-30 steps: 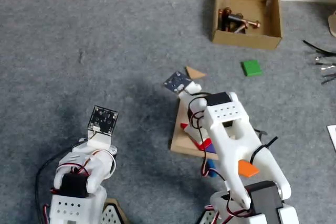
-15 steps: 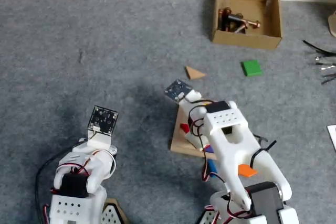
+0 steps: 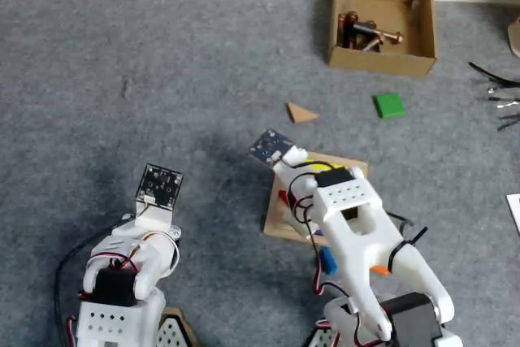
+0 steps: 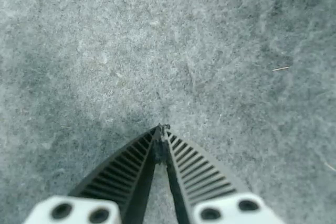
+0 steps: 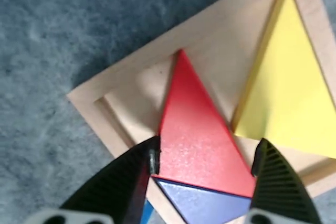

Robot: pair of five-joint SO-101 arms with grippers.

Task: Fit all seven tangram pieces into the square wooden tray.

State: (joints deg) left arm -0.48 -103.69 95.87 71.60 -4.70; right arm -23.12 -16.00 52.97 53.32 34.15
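The square wooden tray (image 5: pixel 113 80) lies on the grey carpet, and its far corner (image 3: pixel 351 165) pokes out beyond my right arm. In it sit a yellow triangle (image 5: pixel 286 85) and a red triangle (image 5: pixel 197 132), with a blue piece (image 5: pixel 202 203) against the red one's base. My right gripper (image 5: pixel 205 156) straddles the red triangle's wide end, one finger touching each side. A tan triangle (image 3: pixel 301 112) and a green square (image 3: pixel 389 105) lie loose on the carpet beyond the tray. My left gripper (image 4: pixel 161 128) is shut over bare carpet with nothing in it.
A cardboard box (image 3: pixel 382 53) with copper-coloured parts stands at the back right. Cables (image 3: pixel 497 91) lie at the right edge. My left arm (image 3: pixel 130 274) is parked at the near left, well away from the tray.
My right arm has drawn back toward its base, uncovering the tray's far corner and the yellow piece. The red triangle's tip stays in about the same spot. The left arm has not moved.
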